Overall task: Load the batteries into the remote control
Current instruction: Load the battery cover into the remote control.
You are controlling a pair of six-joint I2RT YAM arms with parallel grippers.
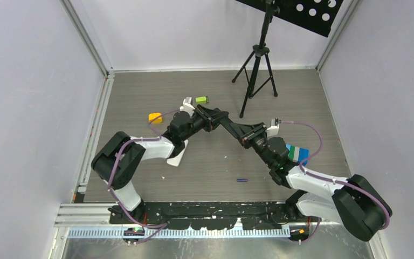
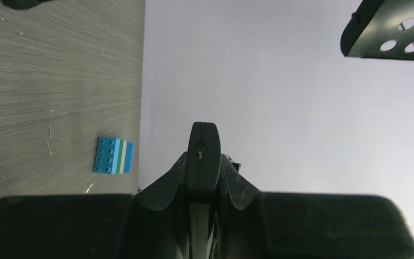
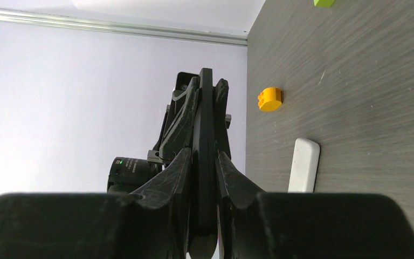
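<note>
Remote control held edgewise between left fingers and right fingers, arms converging.

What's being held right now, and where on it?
A thin black remote, seen edge-on, apparently spans both arms: the left tool clamps one end and the right tool clamps the opposite end.

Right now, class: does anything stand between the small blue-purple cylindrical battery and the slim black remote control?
Nothing visible does. Bare table lies between the battery and the remote, which the left gripper and right gripper hold.
</note>
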